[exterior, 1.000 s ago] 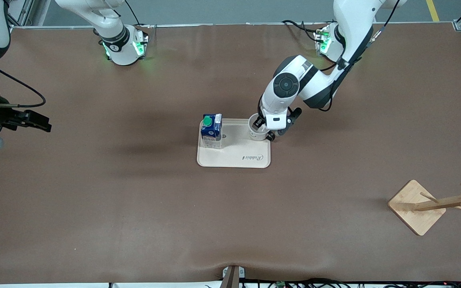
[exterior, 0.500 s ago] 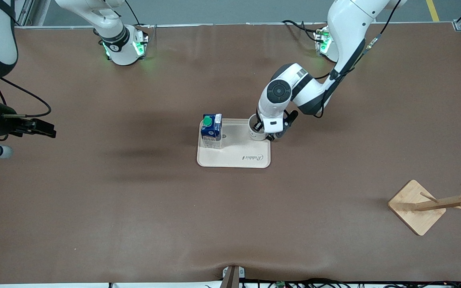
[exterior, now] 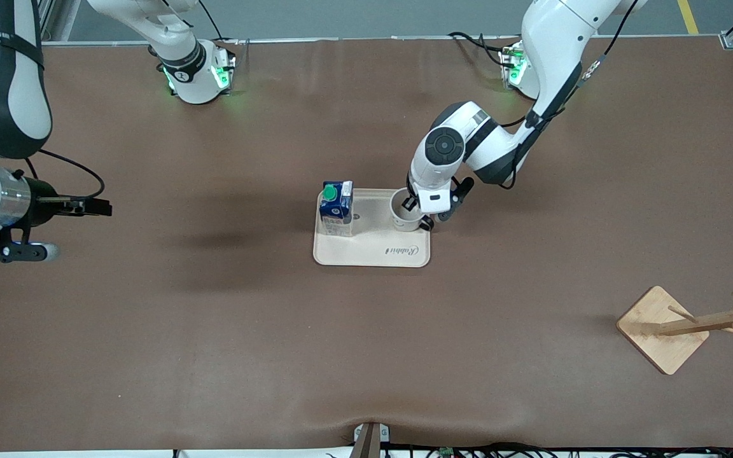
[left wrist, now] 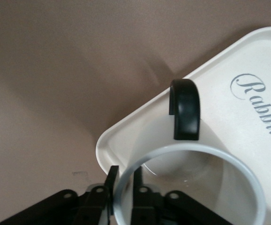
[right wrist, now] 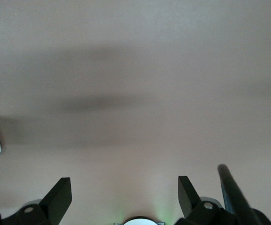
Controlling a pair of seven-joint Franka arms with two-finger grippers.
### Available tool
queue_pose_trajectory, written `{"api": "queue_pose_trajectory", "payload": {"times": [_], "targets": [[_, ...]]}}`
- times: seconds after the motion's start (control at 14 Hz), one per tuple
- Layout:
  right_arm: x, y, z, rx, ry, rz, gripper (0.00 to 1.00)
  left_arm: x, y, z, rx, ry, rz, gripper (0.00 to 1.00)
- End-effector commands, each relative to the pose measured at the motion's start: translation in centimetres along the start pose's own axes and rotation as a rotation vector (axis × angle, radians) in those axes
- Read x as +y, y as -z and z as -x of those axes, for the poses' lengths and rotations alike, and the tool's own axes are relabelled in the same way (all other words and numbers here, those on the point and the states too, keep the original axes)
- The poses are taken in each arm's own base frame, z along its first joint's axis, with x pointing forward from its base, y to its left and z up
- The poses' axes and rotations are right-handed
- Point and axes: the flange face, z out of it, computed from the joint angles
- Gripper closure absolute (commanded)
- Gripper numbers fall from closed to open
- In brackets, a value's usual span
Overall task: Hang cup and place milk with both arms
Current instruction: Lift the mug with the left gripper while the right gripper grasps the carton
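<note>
Cup (exterior: 406, 215) is sitting over the tray (exterior: 371, 254), beside the milk (exterior: 336, 208), its rim pinched by the left gripper (left wrist: 122, 194). Lifting straight should be keeping it level. The right gripper (right wrist: 121, 194), spread wide, is moving toward the tray's right-arm end.

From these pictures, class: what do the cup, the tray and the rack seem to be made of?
The cup, pinched at its rim by the left pincer: likely glazed ceramic, smooth glossy white. The tray: probably matte cream plastic with a printed logo. The rack: pale unpainted wood, grain-toned pegs.
</note>
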Motion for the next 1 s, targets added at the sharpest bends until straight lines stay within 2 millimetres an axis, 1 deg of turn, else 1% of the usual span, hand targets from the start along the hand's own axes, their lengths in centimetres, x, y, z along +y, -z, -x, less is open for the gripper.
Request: {"api": "queue_pose_trajectory", "payload": {"times": [0.0,0.14,0.21,0.29,0.36,0.5,0.57,0.71,0.86,0.93], "targets": [[-0.8,0.0,0.9,-0.035,0.023,-0.071,0.0,0.7,1.2,0.0,0.019,-0.005,0.028,1.0],[-4.0,-0.2,1.3,-0.051,0.065,-0.098,0.0,2.1,3.8,-0.7,0.03,-0.013,0.08,1.0],[-5.3,-0.3,1.4,-0.055,0.075,-0.097,0.0,2.9,5.6,-1.1,0.037,-0.018,0.111,1.0],[-7.2,-0.4,1.6,-0.057,0.063,-0.098,0.0,3.2,7.8,-2.2,0.052,-0.027,0.135,1.0],[-9.2,-0.3,1.9,-0.06,0.022,-0.107,0.0,3.3,10.6,-4.9,0.074,-0.042,0.169,1.0],[-14.6,-0.4,3.0,-0.056,-0.047,-0.101,0.0,2.8,15.8,-9.7,0.118,-0.103,0.205,1.0],[-17.2,-0.5,3.5,-0.037,-0.06,-0.095,0.0,2.6,17.7,-11.4,0.131,-0.124,0.196,1.0],[-22.1,-0.6,4.4,0.019,-0.057,-0.092,0.0,1.7,20.0,-13.9,0.147,-0.211,0.134,1.0],[-27.5,-1.4,5.5,0.074,-0.105,-0.1,0.0,-0.4,23.2,-18.2,0.173,-0.261,0.112,1.0],[-30.0,-2.8,5.5,0.082,-0.127,-0.097,0.0,-1.8,24.6,-20.4,0.184,-0.289,0.101,1.0]]}}
